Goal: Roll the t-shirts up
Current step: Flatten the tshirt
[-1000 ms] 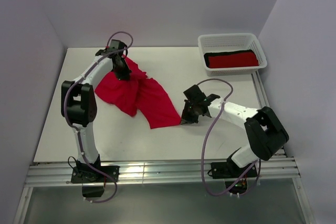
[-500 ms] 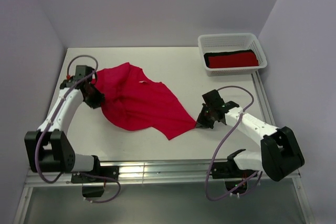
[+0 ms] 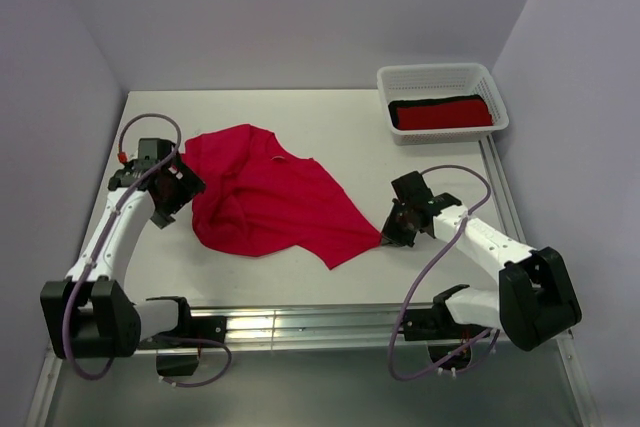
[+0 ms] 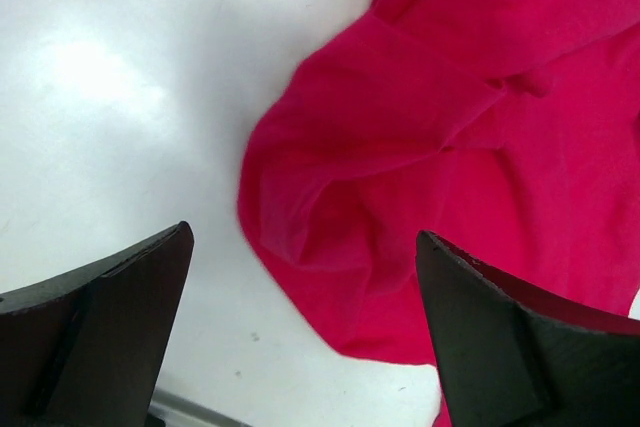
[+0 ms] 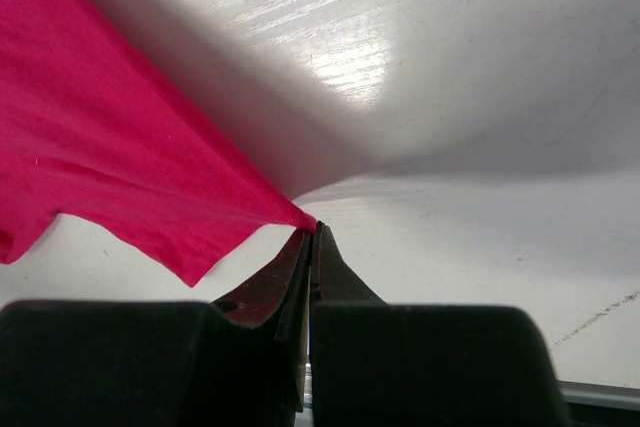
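— Right gripper point(image 5: 312, 232), nearest the camera: clamped tight on a hem corner of the plain bright red short-sleeved t-shirt point(image 5: 110, 147), with the cloth drawn taut away from the pinch.

— And the left gripper point(image 4: 303, 237)?

— Spread wide, holding nothing. Poised over the shirt's bunched left edge, well above the white counter point(image 4: 100, 97).

— From overhead, then?

— Laid out mostly open across the middle of the counter point(image 3: 380, 147), collar toward the far side. Rumpled and doubled over along the left, smoother toward the pinched right corner. No roll begun anywhere.

— Farther back?

— White plastic lattice basket point(image 3: 440, 72) at the far right corner, well apart from both arms. Inside, a second red t-shirt point(image 3: 445, 117) bundled beside a black cloth point(image 3: 440, 102). Rolled or merely folded, impossible to tell at that size.

— So how far along?

— Early, by the look of it: spreading and flattening only. Left to do, probably: smooth out the bunched left side, fold in the sleeves, then roll from one end. Possibly the same again for the one in the basket.
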Controlling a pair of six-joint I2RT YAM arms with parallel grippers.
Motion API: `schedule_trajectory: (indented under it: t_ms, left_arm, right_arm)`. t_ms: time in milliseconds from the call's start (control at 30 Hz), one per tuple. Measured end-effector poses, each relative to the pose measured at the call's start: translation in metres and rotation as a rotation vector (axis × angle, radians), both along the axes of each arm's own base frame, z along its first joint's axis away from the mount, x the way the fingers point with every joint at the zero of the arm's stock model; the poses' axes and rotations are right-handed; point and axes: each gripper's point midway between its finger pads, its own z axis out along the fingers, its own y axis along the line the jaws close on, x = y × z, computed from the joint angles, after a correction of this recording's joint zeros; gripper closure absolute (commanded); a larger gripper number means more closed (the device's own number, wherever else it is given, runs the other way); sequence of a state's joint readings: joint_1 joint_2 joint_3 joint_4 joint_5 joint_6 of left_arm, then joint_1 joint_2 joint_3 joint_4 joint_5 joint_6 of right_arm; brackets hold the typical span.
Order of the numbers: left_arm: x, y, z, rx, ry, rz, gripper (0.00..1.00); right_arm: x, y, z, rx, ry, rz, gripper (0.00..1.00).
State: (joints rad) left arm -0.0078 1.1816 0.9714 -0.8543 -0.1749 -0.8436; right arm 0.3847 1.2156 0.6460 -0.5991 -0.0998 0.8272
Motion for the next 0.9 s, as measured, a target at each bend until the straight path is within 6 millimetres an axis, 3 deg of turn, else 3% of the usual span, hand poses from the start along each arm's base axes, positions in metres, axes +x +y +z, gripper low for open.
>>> schedule_trajectory:
  t_ms: [133,367,467,567,600,633,733,800,900]
  left_arm:
    - [0.028,-0.011,-0.016,-0.030,-0.014,-0.102,0.19]
    - [0.078,-0.020,-0.034,-0.028,-0.051,-0.249,0.12]
    - [0.096,-0.021,-0.054,-0.030,0.001,-0.269,0.13]
    - [0.098,-0.021,-0.076,-0.040,0.064,-0.269,0.19]
    - [0.095,-0.021,-0.083,-0.046,0.088,-0.266,0.25]
    - [0.093,-0.021,-0.086,-0.049,0.104,-0.263,0.45]
    - [0.089,-0.019,-0.090,-0.044,0.128,-0.238,0.69]
    - [0.086,-0.015,-0.090,-0.029,0.142,-0.221,0.75]
    - [0.082,-0.009,-0.087,-0.004,0.161,-0.193,0.92]
  right_arm:
    - [-0.001,0.001,-0.002,0.004,0.009,0.016,1.00]
    - [-0.003,0.003,-0.006,0.008,0.027,0.043,1.00]
    - [-0.002,0.004,-0.005,0.008,0.027,0.051,1.00]
    - [-0.001,0.005,-0.004,0.009,0.026,0.058,1.00]
    - [0.000,0.005,-0.004,0.009,0.026,0.059,1.00]
    - [0.001,0.005,-0.003,0.010,0.025,0.061,1.00]
    - [0.003,0.006,-0.002,0.009,0.023,0.064,1.00]
    - [0.003,0.006,-0.002,0.008,0.024,0.066,1.00]
    - [0.004,0.006,-0.003,0.006,0.026,0.066,1.00]
